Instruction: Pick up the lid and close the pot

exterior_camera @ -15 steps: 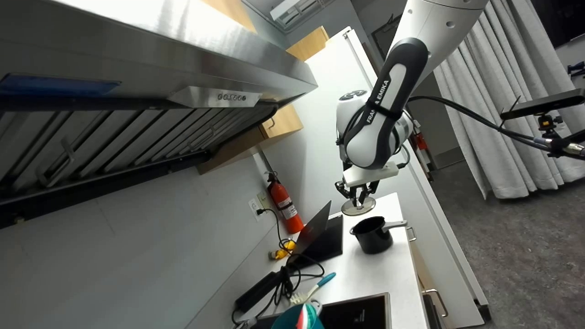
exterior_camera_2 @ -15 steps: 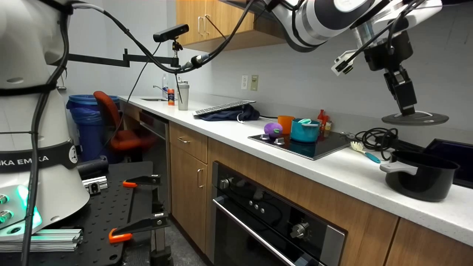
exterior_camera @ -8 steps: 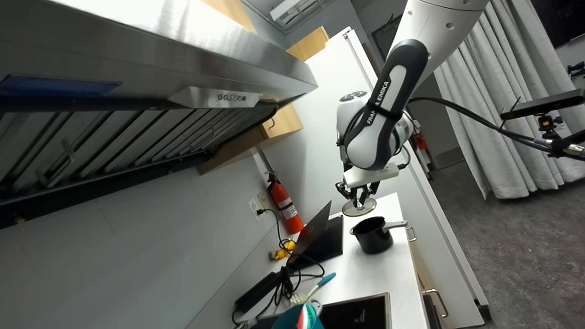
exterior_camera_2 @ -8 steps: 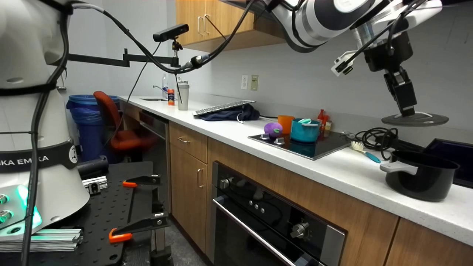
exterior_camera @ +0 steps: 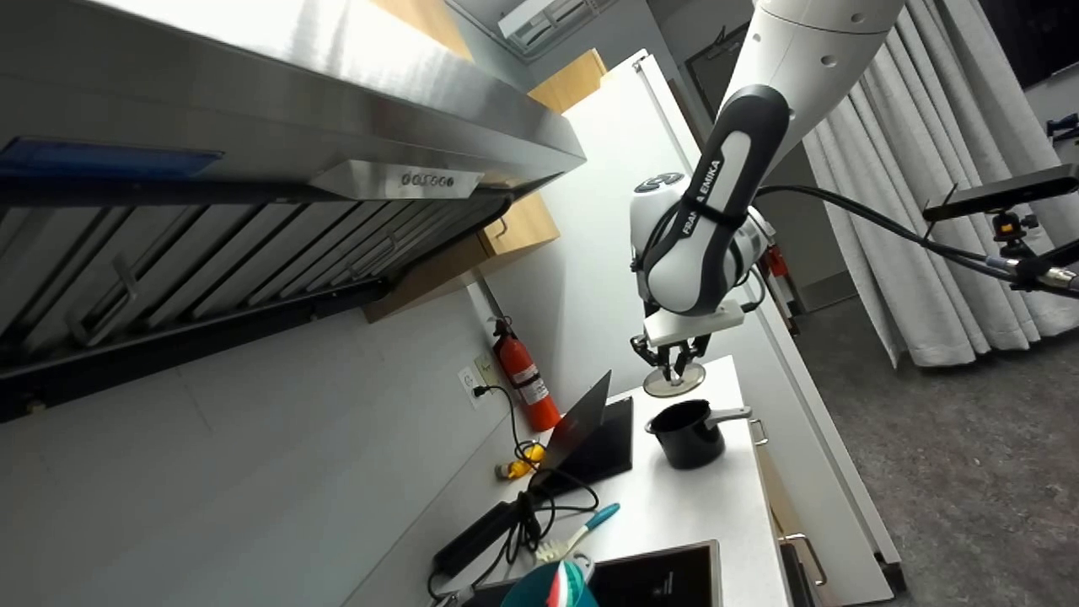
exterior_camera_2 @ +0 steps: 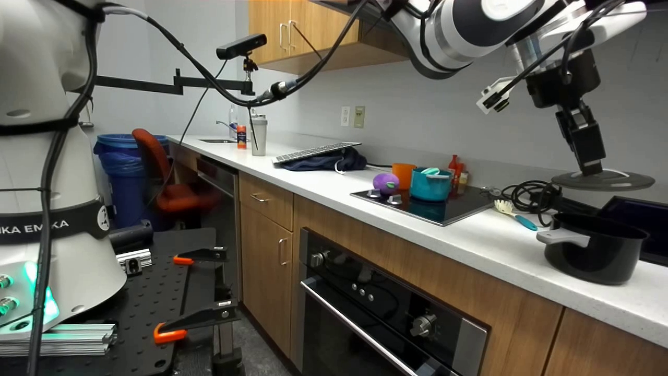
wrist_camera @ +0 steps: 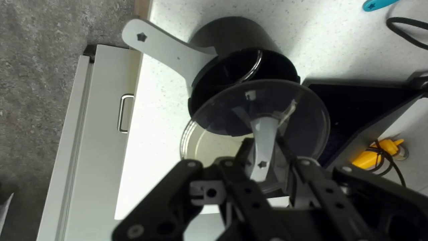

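Your jaws pinch the grey handle (wrist_camera: 264, 142) of the round see-through lid (exterior_camera_2: 622, 181), holding it above and apart from the grey-handled round black pot (exterior_camera_2: 594, 257), which stands upright on the speckled white surface (exterior_camera_2: 493, 237).

Glare streaks the steel hood (exterior_camera: 329, 101) at 11 o'clock in an exterior view, its underside sunk in shade. A green glow colors the robot's base (exterior_camera_2: 73, 266) at 8 o'clock in an exterior view lit flat and even. In the wrist view, the surface (wrist_camera: 150, 167) washes out to white at 8 o'clock, soft shadow falls beside the pot (wrist_camera: 235, 40), highlights fleck the clear lid (wrist_camera: 304, 130), and the claw (wrist_camera: 264, 147) blurs, out of focus, at 5 o'clock.
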